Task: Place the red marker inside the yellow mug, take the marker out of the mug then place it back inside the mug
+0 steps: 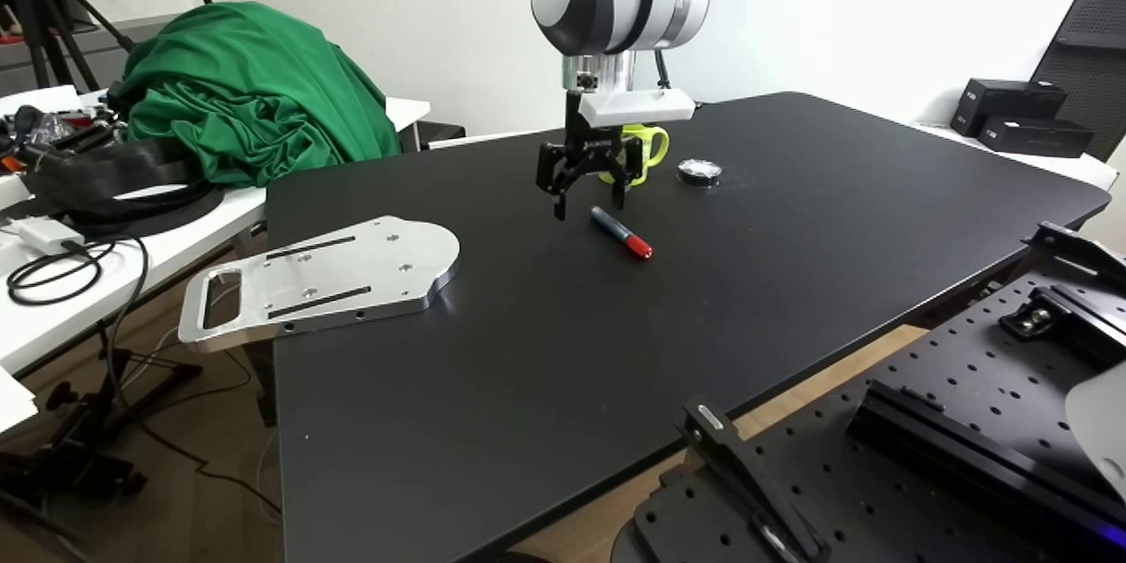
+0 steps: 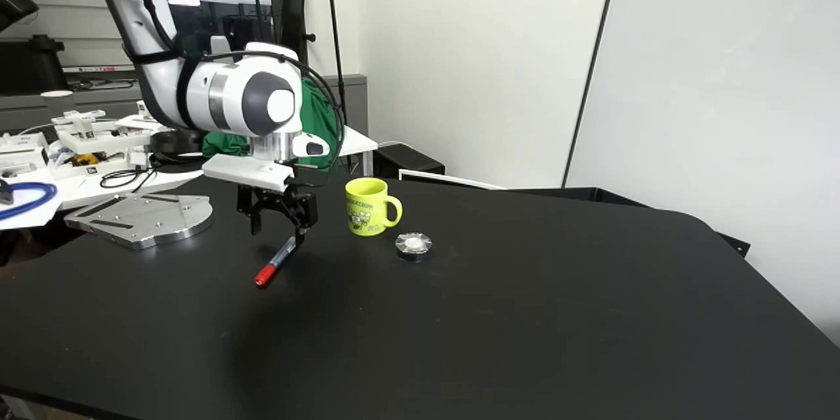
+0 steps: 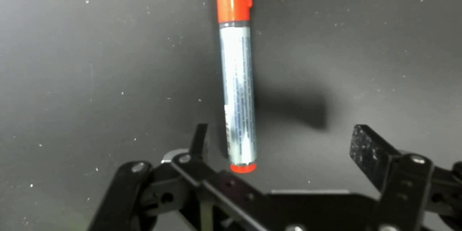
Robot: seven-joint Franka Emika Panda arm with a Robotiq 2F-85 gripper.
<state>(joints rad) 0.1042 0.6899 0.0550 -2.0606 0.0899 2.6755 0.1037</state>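
The red marker lies flat on the black table, in both exterior views (image 1: 621, 233) (image 2: 275, 262). It has a red cap, a grey-white labelled barrel and a small red end. My gripper (image 1: 589, 208) (image 2: 278, 234) is open and empty, low over the table near the marker's barrel end. In the wrist view the marker (image 3: 236, 79) runs upright, its barrel end between the spread fingers (image 3: 281, 126), nearer the left finger and not visibly touched. The yellow mug (image 2: 367, 209) stands upright beside the gripper, handle out. In an exterior view the gripper partly hides the mug (image 1: 640, 139).
A small round whitish-grey object (image 1: 699, 171) (image 2: 413, 246) sits beside the mug. A silver metal plate with a handle slot (image 1: 334, 273) (image 2: 144, 216) lies at the table's edge, overhanging it. A green cloth (image 1: 246, 97) is heaped on a white side table.
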